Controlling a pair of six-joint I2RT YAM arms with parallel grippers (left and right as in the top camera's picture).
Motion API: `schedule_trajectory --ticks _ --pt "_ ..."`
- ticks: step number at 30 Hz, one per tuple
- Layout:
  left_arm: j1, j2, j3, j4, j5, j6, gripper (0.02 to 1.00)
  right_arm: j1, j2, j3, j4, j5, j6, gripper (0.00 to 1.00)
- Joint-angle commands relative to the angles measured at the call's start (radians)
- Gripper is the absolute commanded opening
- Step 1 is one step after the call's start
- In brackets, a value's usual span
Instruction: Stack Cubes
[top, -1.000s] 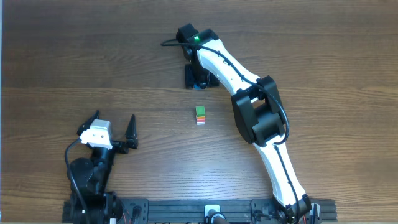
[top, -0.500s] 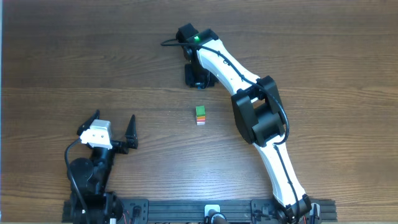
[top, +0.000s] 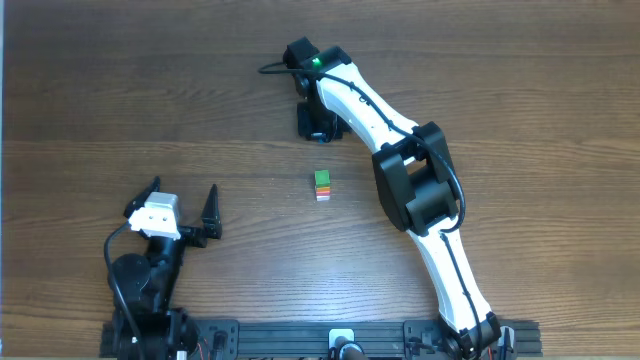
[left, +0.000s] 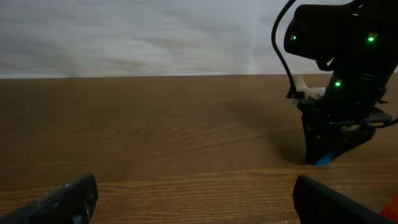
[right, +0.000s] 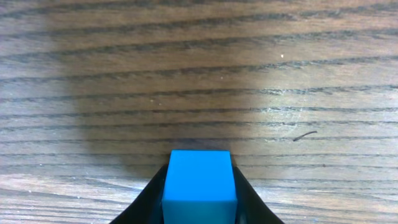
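A small stack (top: 322, 186) stands mid-table, a green cube (top: 322, 178) on top and orange, pink and white below it. My right gripper (top: 321, 127) is farther back on the table, beyond the stack, pointing down at the wood. In the right wrist view it (right: 199, 208) is shut on a blue cube (right: 199, 183), one black finger against each side, low over the table. From the left wrist view the blue cube (left: 324, 160) peeks out under that gripper. My left gripper (top: 182, 206) rests at the front left, open and holding nothing (left: 199, 211).
The wooden table (top: 520, 120) is bare around the stack and both grippers. The right arm's white links (top: 400, 150) slant across the area right of the stack. A pale wall (left: 124, 37) rises beyond the table's far edge.
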Motion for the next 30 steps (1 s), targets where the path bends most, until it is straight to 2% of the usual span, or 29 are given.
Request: schedule_trajectory --ticks 1,8,21,30 --pt "-0.004 -0.007 -0.005 -0.001 0.009 0.014 1.0 -0.005 0.019 0.01 -0.029 0.01 0.002 0.207" --pt "-0.004 -0.007 -0.005 -0.001 0.009 0.015 0.998 -0.005 0.019 0.102 -0.107 0.011 -0.01 0.198" --pt "-0.004 -0.007 -0.005 -0.001 0.009 0.014 1.0 0.01 0.003 0.378 -0.369 0.08 -0.015 0.198" --pt "-0.004 -0.007 -0.005 -0.001 0.01 0.015 1.0 0.064 -0.159 0.391 -0.46 0.122 -0.008 0.2"
